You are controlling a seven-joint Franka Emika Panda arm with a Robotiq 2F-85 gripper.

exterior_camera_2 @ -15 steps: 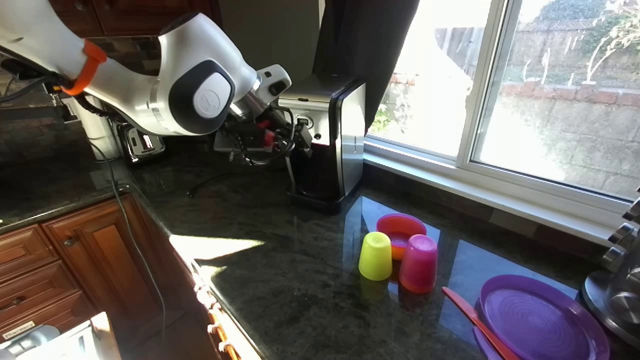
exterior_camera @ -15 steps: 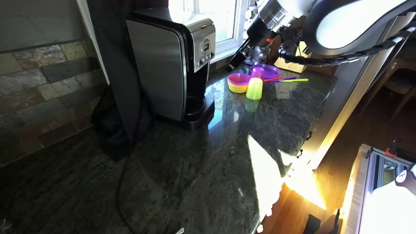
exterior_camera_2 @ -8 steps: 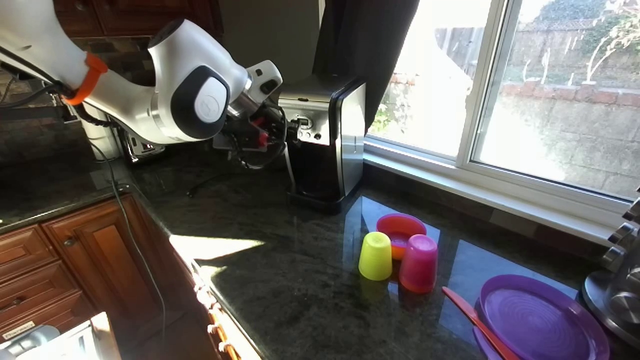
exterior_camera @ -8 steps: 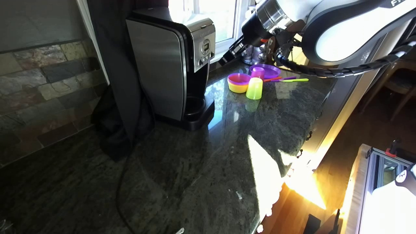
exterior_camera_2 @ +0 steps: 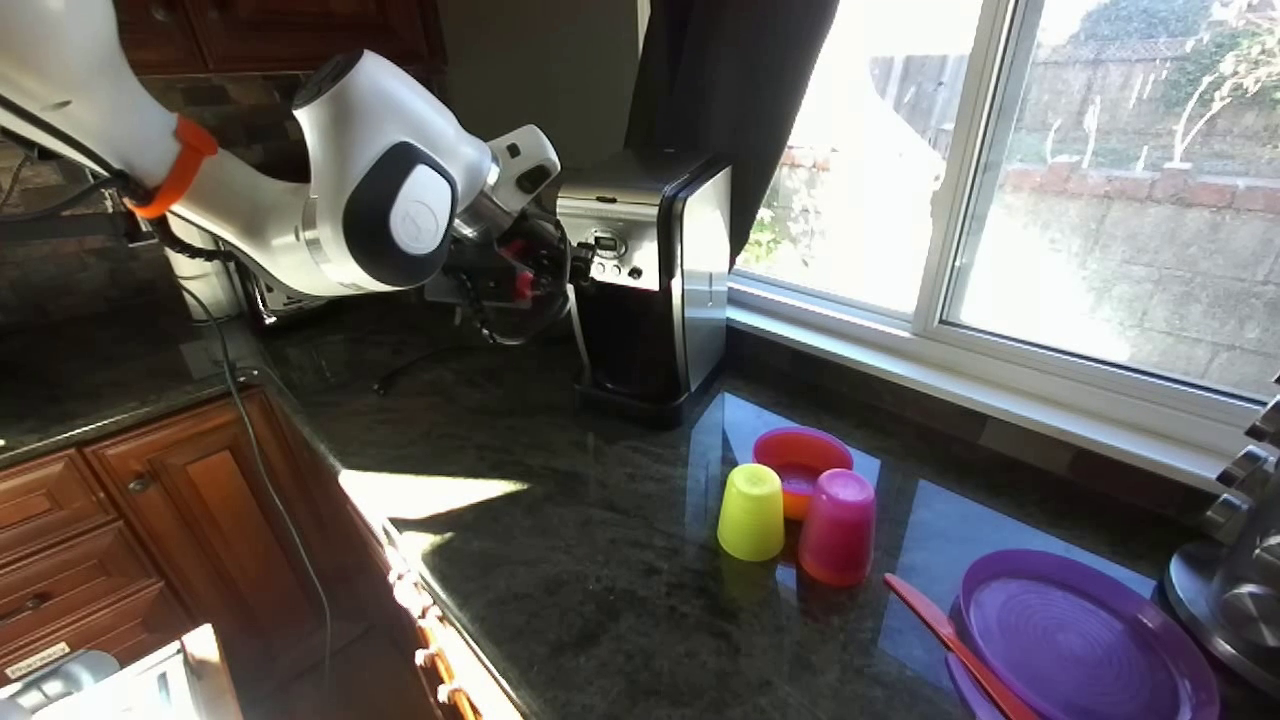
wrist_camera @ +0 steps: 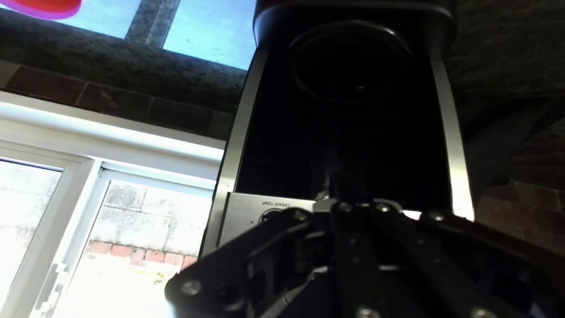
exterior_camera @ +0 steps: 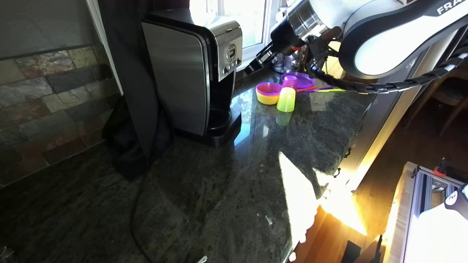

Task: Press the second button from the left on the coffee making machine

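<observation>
The tall, boxy coffee making machine (exterior_camera: 179,76), with brushed silver-grey sides, a black frame and a black base, stands upright on a dark, polished stone countertop (exterior_camera: 215,204). High on the machine's front sits a silver control panel (exterior_camera_2: 642,240) bearing a small display (exterior_camera: 232,53) and a row of small round buttons (exterior_camera: 230,67) beneath it.

The black two-fingered gripper (exterior_camera: 249,69) of the white robot arm (exterior_camera_2: 385,110) hangs just in front of the machine, near the height of the button row and tilted downward. It is clenched, its slim fingers (exterior_camera: 253,65) closed against each other. In an exterior view a narrow gap shows between the fingertips and the machine's panel, so the two stand apart. In the wrist view the gripper hides much of that panel, and which button it lines up with cannot be told.

A black cloth curtain (exterior_camera_2: 715,100) hangs behind the machine, and a white-framed window (exterior_camera_2: 968,170) lies to one side of it. On that same side, out past the machine's front, an upside-down yellow-green cup (exterior_camera_2: 750,515), an upside-down pink cup (exterior_camera_2: 838,525) and a stack of purple and yellow-orange bowls (exterior_camera: 268,95) stand close together. Farther from the machine lies a round purple plate (exterior_camera_2: 1075,630) with a red knife (exterior_camera_2: 960,642) over its rim.
</observation>
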